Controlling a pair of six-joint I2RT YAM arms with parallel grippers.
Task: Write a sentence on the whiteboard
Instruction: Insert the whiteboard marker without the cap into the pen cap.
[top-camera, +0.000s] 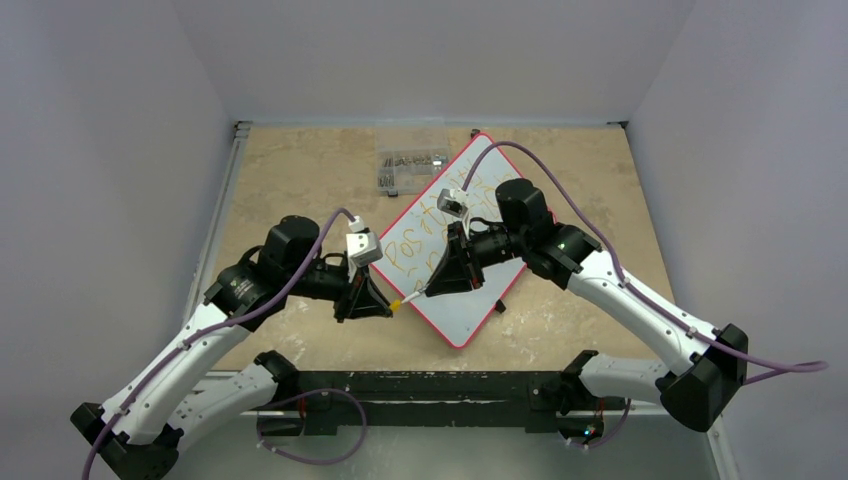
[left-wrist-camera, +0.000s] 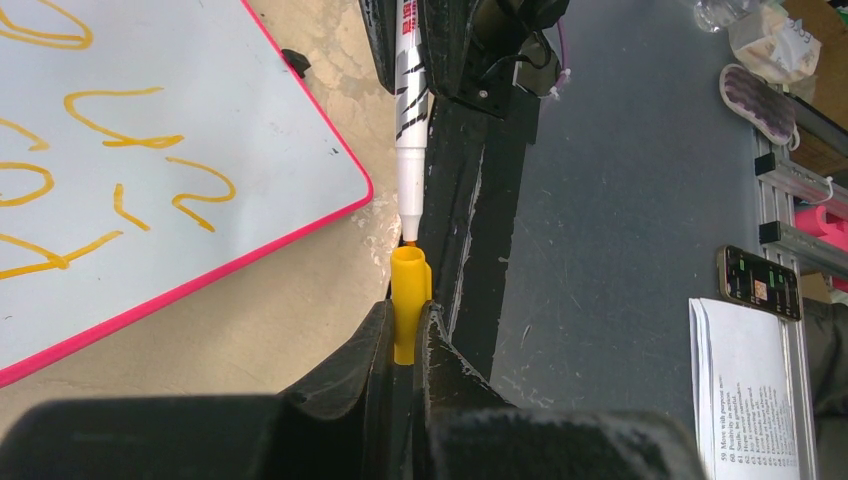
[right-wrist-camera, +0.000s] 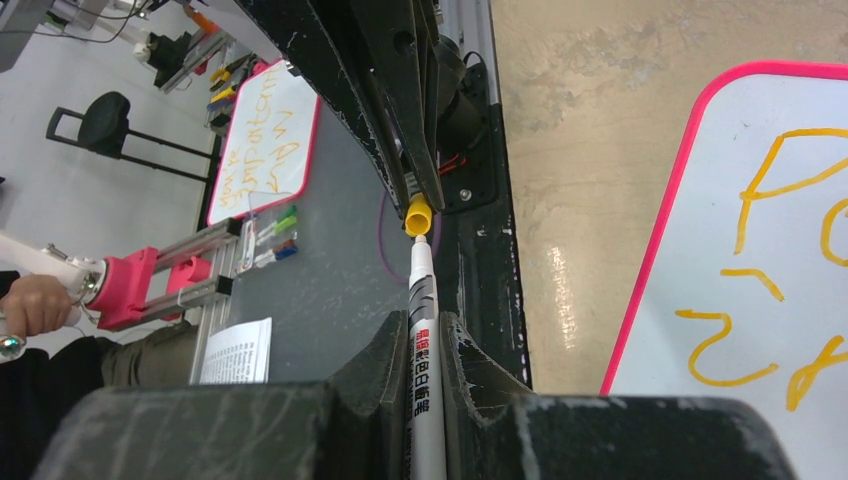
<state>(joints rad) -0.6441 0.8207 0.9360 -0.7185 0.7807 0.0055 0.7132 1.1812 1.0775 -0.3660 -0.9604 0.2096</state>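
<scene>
Just off the near corner of the whiteboard, lying on the surface with the sentence seemingly complete, the left gripper pinched the yellow cap and the right gripper clamped the marker, so probably only capping remained.

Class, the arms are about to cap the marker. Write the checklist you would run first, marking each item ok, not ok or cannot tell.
1. The left gripper is shut on the yellow cap: ok.
2. The right gripper is shut on the marker: ok.
3. Marker tip lined up with the cap's mouth: ok, it sits at the opening.
4. Cap pushed fully on: not ok, the white neck is exposed.
5. Tip off the whiteboard: ok, it is beside the frame.
6. The sentence finished: cannot tell, the right arm hides part.
</scene>
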